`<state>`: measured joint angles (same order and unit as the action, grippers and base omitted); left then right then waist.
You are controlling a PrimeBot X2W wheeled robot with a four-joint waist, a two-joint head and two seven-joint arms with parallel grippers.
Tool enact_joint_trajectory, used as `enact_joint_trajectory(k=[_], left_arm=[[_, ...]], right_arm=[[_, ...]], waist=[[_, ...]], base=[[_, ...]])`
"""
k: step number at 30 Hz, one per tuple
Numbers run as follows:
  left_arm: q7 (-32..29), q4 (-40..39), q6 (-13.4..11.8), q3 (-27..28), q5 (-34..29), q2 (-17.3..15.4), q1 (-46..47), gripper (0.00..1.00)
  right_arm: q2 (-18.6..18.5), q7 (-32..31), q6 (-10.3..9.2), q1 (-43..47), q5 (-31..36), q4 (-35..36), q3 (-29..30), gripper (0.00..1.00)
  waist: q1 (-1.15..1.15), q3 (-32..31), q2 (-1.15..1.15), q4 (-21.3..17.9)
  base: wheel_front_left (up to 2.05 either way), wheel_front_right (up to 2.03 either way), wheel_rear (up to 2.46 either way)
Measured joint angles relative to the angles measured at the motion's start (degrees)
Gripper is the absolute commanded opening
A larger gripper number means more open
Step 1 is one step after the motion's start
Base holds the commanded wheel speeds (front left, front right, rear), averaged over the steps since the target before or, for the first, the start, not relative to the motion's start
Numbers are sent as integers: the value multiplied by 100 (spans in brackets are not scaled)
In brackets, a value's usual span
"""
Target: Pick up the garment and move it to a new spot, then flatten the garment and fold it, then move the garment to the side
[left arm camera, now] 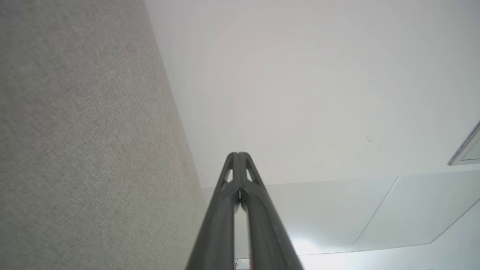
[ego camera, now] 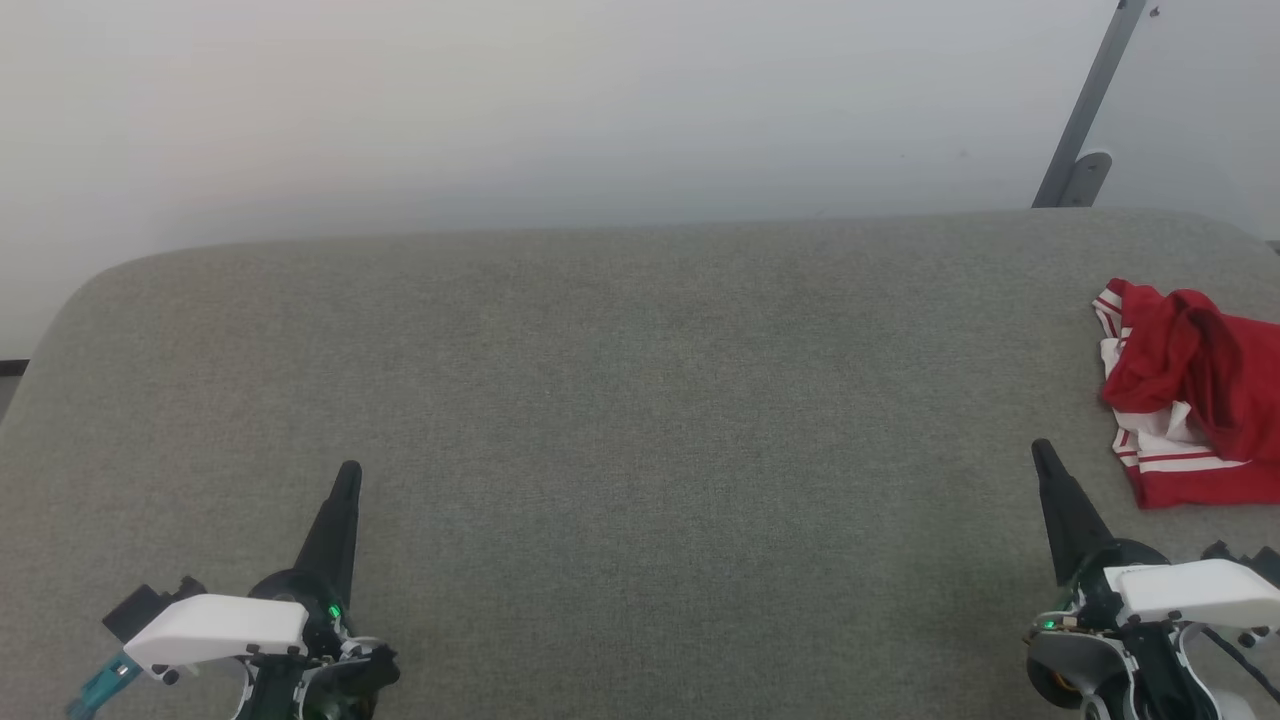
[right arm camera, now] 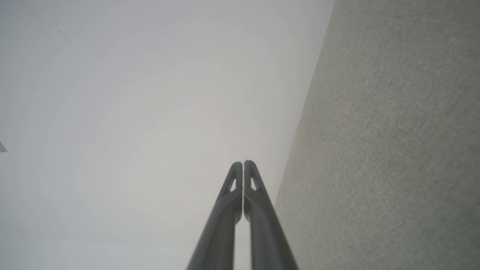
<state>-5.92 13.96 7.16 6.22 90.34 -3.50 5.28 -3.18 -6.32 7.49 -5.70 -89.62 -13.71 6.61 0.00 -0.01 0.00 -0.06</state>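
In the head view, the garment (ego camera: pixel 1195 395), a red shirt with white panels and red-and-white striped trim, is seen bunched in a heap at the right edge of a grey fabric-covered surface (ego camera: pixel 640 400), partly cut off by the picture's border. The right pincer (ego camera: pixel 1042 452) is held near the garment, just to its lower left, clenched and empty. The left pincer (ego camera: pixel 347 472) is held well apart from the garment, far to its left, likewise clenched on nothing. In the left wrist view, the left pincer (left arm camera: pixel 238 155) is shown with its fingers pressed together, the surface (left arm camera: pixel 75 150) running alongside and a pale wall (left arm camera: pixel 318 93) beyond. In the right wrist view, the right pincer (right arm camera: pixel 243 164) is shown with its fingers closed together too, beside the surface (right arm camera: pixel 393 150). The garment is neither flattened nor neatly folded, so the scene is judged to fit either a heap waiting to be picked up or a loose bundle set aside. Were a grasp called for, the nearer right pincer would have to be released and brought over the heap.
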Motion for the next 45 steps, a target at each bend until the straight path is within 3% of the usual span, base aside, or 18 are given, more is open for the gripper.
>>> enact_joint_trajectory(k=[8,45], left_arm=[[-64,16,19,29,196,73,69,0],[-64,16,21,31,196,73,69,0]], right_arm=[[21,-12,0,-34,-266,-32,-3,0],[22,-16,0,-39,-266,-34,-7,0]], waist=[[0,19,0,6],[0,19,0,6]], base=[[0,0,0],[0,0,0]])
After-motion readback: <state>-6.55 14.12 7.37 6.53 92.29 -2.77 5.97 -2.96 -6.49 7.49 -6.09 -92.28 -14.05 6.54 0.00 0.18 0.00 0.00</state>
